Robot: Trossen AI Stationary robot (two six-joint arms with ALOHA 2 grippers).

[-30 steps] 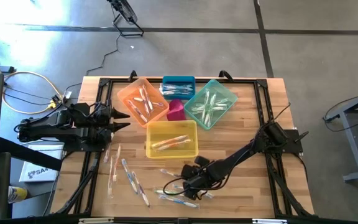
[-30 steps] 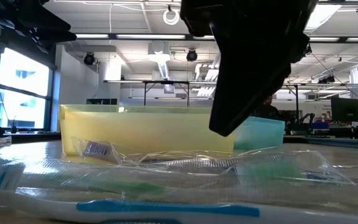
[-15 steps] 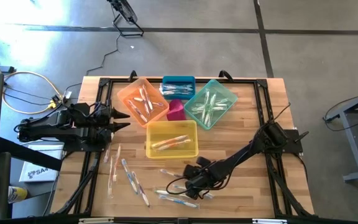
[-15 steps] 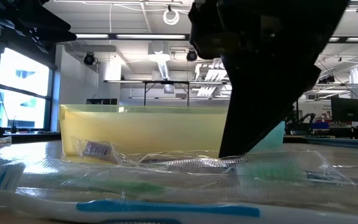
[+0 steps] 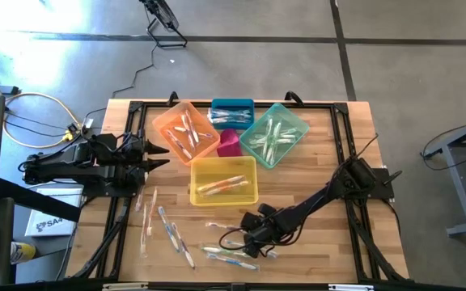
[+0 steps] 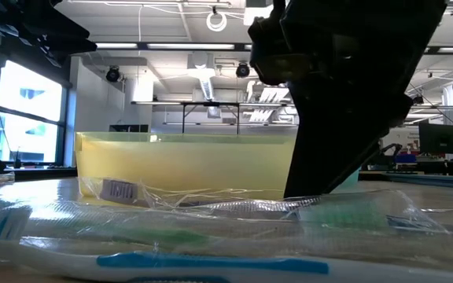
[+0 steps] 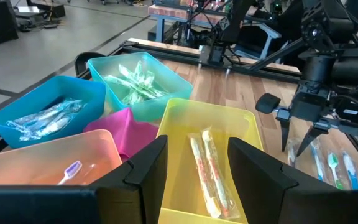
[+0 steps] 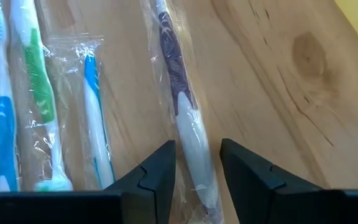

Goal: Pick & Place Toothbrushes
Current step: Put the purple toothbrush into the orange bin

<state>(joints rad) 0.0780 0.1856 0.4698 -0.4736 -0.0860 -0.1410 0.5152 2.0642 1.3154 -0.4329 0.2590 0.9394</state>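
Observation:
Wrapped toothbrushes lie flat and loose on the wooden table near its front edge, one group (image 5: 229, 257) in the middle and another (image 5: 168, 230) to the left. My right gripper (image 8: 197, 158) is open and low over the middle group (image 5: 245, 237). Its fingers stand on either side of the whitish handle of a purple-accented toothbrush (image 8: 178, 93). Green and blue ones (image 8: 42, 81) lie beside it. My left gripper (image 7: 191, 168) is open, holds nothing and hangs above the table's left edge (image 5: 158, 158). My right gripper comes steeply from above, its fingers (image 8: 160, 171) lying across the toothbrush's handle end (image 8: 194, 149), one on each side. The toothbrush lies flat on the table. Whether the fingertips touch its clear wrapper, I cannot tell.
Further toothbrushes lie in the bins at the table's far middle: orange (image 5: 186, 129), blue (image 5: 233, 113), teal (image 5: 275, 133) and yellow (image 5: 223, 179), with a small magenta one (image 5: 230, 143) between them. The yellow bin stands just beyond my right gripper. Bare wood (image 5: 314, 242) lies to the right.
My right gripper has gone down toward the loose toothbrushes at the table's front, until its fingertips are at the level of the wrappers. The toothbrushes have stayed where they were.

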